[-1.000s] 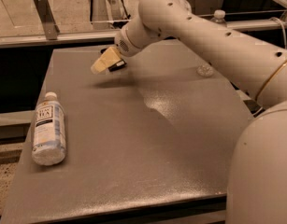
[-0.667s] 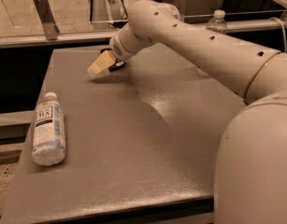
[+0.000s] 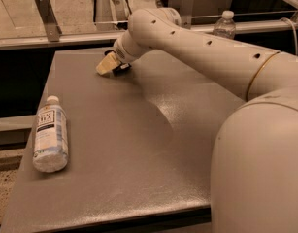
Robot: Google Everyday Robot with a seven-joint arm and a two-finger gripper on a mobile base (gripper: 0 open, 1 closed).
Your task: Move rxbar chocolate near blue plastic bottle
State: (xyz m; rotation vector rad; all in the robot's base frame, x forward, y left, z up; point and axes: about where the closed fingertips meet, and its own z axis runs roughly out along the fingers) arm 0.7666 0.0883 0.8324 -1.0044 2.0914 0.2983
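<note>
The blue plastic bottle [image 3: 50,136] lies on its side near the table's left front edge, white cap pointing away from me. My gripper [image 3: 108,65], with tan tips, is low over the far left part of the table [image 3: 139,144], well beyond the bottle. A small dark flat shape [image 3: 122,70] shows right under the gripper's wrist. It looks like the rxbar chocolate, mostly hidden by the gripper. I cannot tell whether it is held or lying on the table.
A clear water bottle [image 3: 224,24] stands behind the table at the back right. A rail [image 3: 51,41] with a metal bracket [image 3: 44,13] runs along the far edge. My white arm [image 3: 211,57] spans the right half of the view.
The arm has swung nearer and fills more of the right side. The gripper stays at about the same far-left spot, low over the table. The bottle has not moved.
</note>
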